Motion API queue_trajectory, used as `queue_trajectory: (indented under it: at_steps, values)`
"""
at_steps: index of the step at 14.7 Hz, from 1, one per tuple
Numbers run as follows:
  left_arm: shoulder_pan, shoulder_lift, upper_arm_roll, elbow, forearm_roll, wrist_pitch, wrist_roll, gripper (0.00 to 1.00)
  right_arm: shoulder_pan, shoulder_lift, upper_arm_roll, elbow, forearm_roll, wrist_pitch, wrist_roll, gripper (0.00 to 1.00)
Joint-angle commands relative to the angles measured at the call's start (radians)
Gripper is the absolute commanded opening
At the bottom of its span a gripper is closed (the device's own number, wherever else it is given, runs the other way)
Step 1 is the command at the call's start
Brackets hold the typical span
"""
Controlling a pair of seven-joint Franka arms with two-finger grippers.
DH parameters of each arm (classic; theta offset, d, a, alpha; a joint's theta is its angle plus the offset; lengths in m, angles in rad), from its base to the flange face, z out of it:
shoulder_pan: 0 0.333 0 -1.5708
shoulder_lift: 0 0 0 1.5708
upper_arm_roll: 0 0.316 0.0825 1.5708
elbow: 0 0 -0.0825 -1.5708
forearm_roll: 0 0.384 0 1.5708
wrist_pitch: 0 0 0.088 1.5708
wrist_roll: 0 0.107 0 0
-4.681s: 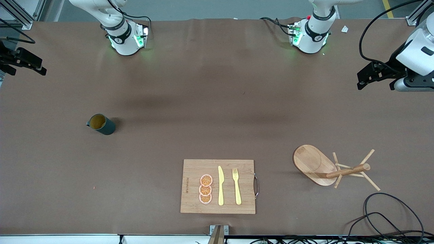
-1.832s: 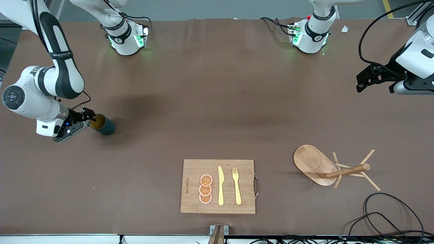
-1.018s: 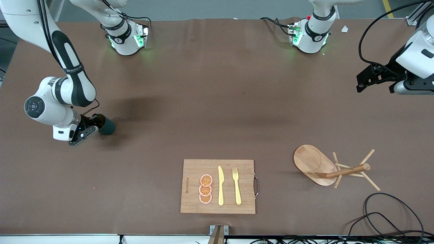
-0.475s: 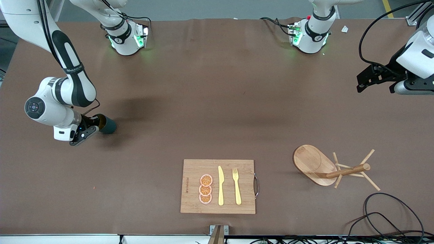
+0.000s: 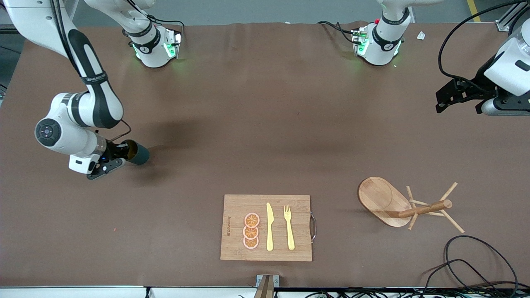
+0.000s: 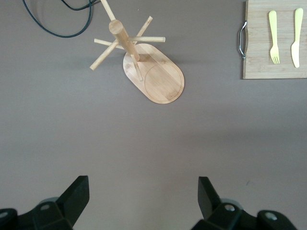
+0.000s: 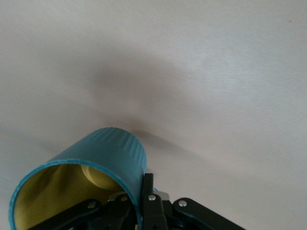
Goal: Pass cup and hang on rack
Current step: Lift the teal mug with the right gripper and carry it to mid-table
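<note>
The dark teal cup point(image 5: 138, 154) with a yellowish inside is tilted, its mouth toward my right gripper point(image 5: 121, 154). The right gripper is shut on the cup's rim, one finger inside and one finger point(image 7: 147, 186) outside the cup's wall point(image 7: 110, 153). The cup hangs just above the table toward the right arm's end. The handle is hidden. The wooden rack point(image 5: 385, 200) stands toward the left arm's end, and also shows in the left wrist view point(image 6: 156, 74). My left gripper point(image 5: 446, 97) is open and empty, waiting high above the table point(image 6: 142, 191).
A wooden cutting board point(image 5: 236, 223) with three orange slices point(image 5: 251, 231), a yellow knife point(image 5: 269, 227) and a yellow fork point(image 5: 289, 227) lies near the front camera's edge. Black cable point(image 5: 476, 260) loops near the rack.
My right arm came in, shut on the cup's rim and has shifted the cup slightly toward the left arm's end. The left arm has not moved.
</note>
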Motion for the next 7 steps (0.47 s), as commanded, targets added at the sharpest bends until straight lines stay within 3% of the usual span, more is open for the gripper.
queue_trajectory:
  at_steps: [1, 4, 7]
  values:
    - [0.003, 0.009, -0.001, 0.024, -0.012, -0.018, 0.005, 1.00, 0.013, -0.036, 0.085, 0.009, 0.004, -0.052, 0.261, 0.00]
    - [0.007, 0.009, -0.001, 0.024, -0.012, -0.020, 0.006, 1.00, 0.053, -0.031, 0.177, 0.029, 0.005, -0.046, 0.591, 0.00]
    - [0.006, 0.010, -0.001, 0.024, -0.012, -0.018, 0.006, 1.00, 0.144, -0.020, 0.207, 0.084, 0.007, -0.043, 0.783, 0.00]
